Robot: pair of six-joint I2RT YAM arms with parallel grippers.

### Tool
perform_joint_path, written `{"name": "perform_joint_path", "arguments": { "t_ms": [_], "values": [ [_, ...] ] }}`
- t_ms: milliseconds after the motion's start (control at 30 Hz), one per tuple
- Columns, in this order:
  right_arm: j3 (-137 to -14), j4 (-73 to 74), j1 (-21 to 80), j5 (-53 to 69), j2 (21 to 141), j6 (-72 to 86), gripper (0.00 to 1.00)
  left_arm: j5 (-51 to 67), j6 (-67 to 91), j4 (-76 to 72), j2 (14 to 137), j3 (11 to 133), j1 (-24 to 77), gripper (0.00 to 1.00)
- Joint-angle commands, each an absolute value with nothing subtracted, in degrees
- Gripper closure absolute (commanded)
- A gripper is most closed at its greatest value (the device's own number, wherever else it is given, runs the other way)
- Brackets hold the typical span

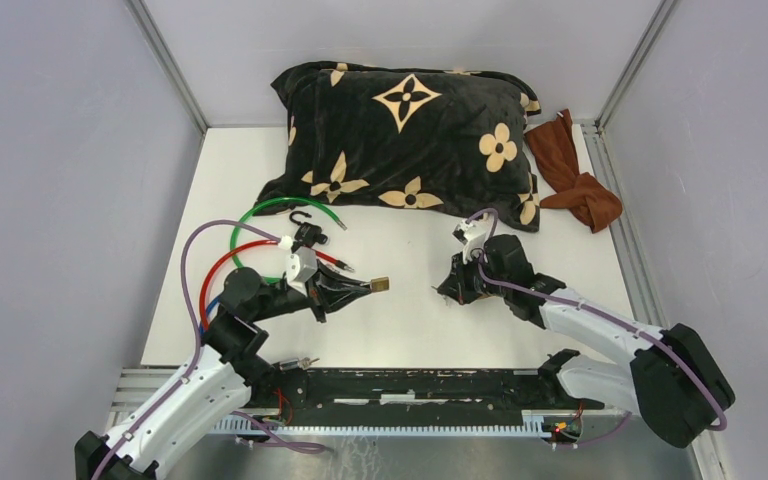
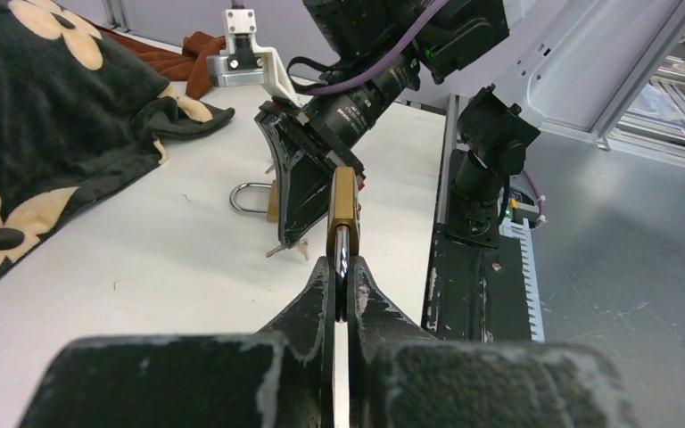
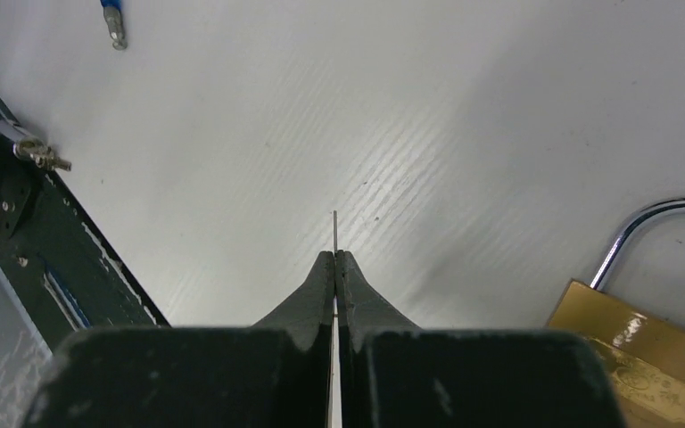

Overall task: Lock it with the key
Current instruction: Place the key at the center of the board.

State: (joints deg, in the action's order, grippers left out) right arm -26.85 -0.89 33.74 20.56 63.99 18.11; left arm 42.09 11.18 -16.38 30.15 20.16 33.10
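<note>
- My left gripper [image 2: 341, 267] is clamped tight on a brass padlock [image 2: 344, 201]. The fingertips pinch its silver end, and the body sticks out beyond them, edge-on to my wrist camera.
- My right gripper [image 3: 334, 259] is closed too, the two fingers pressed together. A thin metal blade [image 3: 334, 230] pokes out from between the tips; I cannot tell whether it is the key.
- From above, the left jaws sit left of the table's middle and point right. The right jaws sit right of the middle, with their tips down close to the white table [image 1: 410, 330]. The held padlock and the right jaws are near each other but apart.
- A second padlock [image 3: 629, 352] lies flat on the table just on the far side of my right fingers, its shackle raised out of the body. The right arm hides it in the overhead view.
- The metal plug end of a cable rests by the black rail [image 1: 410, 385] along the near edge, towards the left.
- A green cable loop [image 1: 260, 210] and a red cable [image 1: 222, 262] curl on the table just beyond my left wrist.
- A black pillow with cream flowers [image 1: 405, 135] lies along the far edge, with a brown cloth [image 1: 575, 175] just beside it on the right.
</note>
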Motion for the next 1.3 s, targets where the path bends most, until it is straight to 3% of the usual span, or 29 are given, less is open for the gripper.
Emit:
{"name": "perform_joint_path", "arguments": {
  "t_ms": [0, 600, 733, 833, 1033, 1100, 1267],
  "values": [
    [-24.44, -12.71, 33.34, 17.82, 65.72, 27.73, 1.00, 41.60, 11.30, -19.07, 29.14, 19.71, 32.70, 0.98],
    [-19.68, -21.21, 28.50, 16.76, 75.75, 32.87, 0.98, 41.46, 11.69, -18.98, 28.72, 19.42, 32.39, 0.98],
    [-22.01, -17.85, 28.52, 16.26, 75.53, 29.85, 0.75, 41.57, 11.67, -18.98, 28.90, 19.43, 32.44, 0.98],
    [-24.41, -15.08, 28.47, 17.66, 73.51, 26.03, 0.52, 41.50, 11.77, -18.96, 29.00, 19.29, 32.43, 0.98],
    [-29.52, -11.44, 33.24, 22.21, 63.09, 8.85, 0.12, 38.74, 15.95, -18.98, 29.65, 18.61, 32.37, 0.98],
    [-30.49, -10.40, 39.35, 19.53, 58.10, -1.21, 0.05, 37.58, 18.77, -18.96, 30.07, 18.27, 32.36, 0.98],
    [-25.51, -17.77, 51.75, 8.57, 47.88, -21.90, 0.03, 35.91, 25.35, -19.07, 31.25, 18.06, 32.06, 0.98]
  ]
}}
